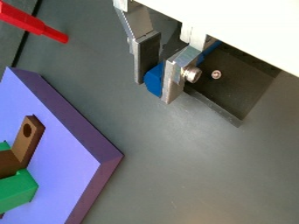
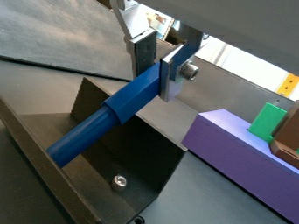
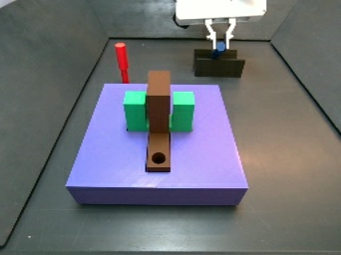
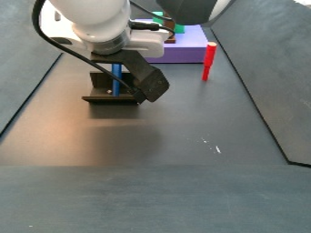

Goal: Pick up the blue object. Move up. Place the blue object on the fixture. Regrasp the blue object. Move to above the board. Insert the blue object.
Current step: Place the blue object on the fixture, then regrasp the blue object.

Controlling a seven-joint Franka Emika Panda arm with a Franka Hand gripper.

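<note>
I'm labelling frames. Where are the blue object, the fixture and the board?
blue object (image 2: 111, 114): wrist view, mid-shaft.
fixture (image 3: 220, 66): side view, front face.
board (image 3: 159, 120): side view, plank's middle, between green blocks.

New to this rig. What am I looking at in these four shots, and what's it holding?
One robot arm with a two-finger gripper. Two pictures come from cameras on its wrist, two from cameras beside the table. The gripper is over the fixture, a dark block at the far end, and its silver fingers are closed on the blue object, a slim peg that stands upright in the fixture. On the floor: a purple base carrying the board, a brown plank with a hole, between two green blocks, plus a red upright peg.
</note>
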